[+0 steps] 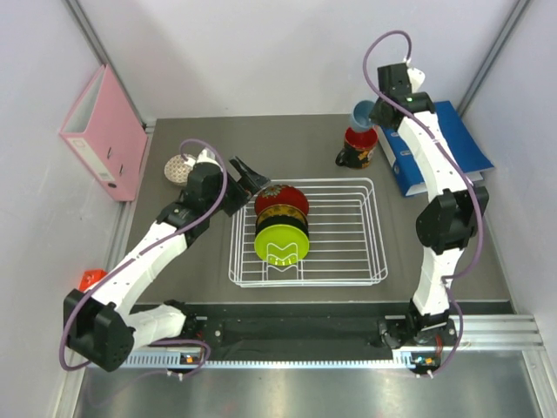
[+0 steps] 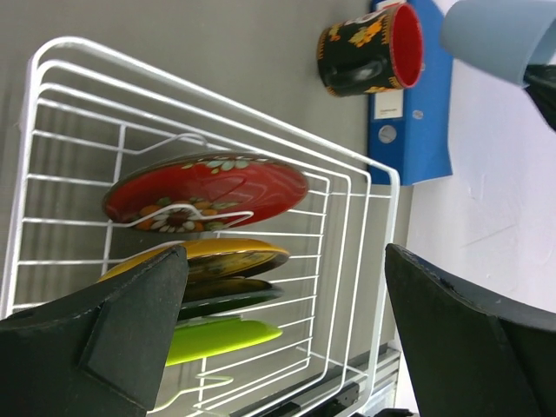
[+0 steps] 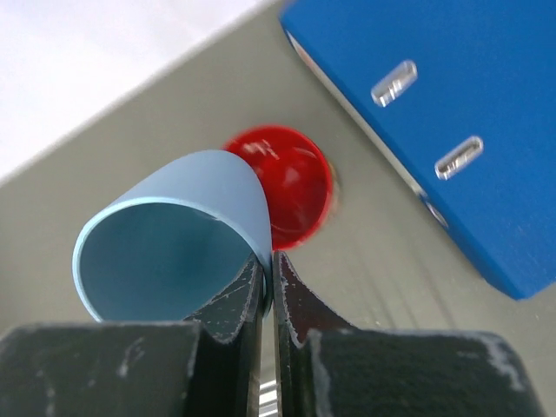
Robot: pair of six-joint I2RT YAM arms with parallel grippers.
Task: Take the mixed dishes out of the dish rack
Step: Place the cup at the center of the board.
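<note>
The white wire dish rack stands mid-table. The red gold-patterned bowl, the yellow-and-black plate and the lime-green bowl stand on edge in its left part; all three also show in the left wrist view. My left gripper is open and empty at the rack's far left corner. The beige net-patterned bowl sits on the table left of it. My right gripper is shut on the wall of a light-blue cup, held above a dark mug with a red interior.
A blue binder lies at the far right, beside the mug. A pink binder stands against the left wall. A small orange object lies off the table's left edge. Grey walls close in the back and both sides.
</note>
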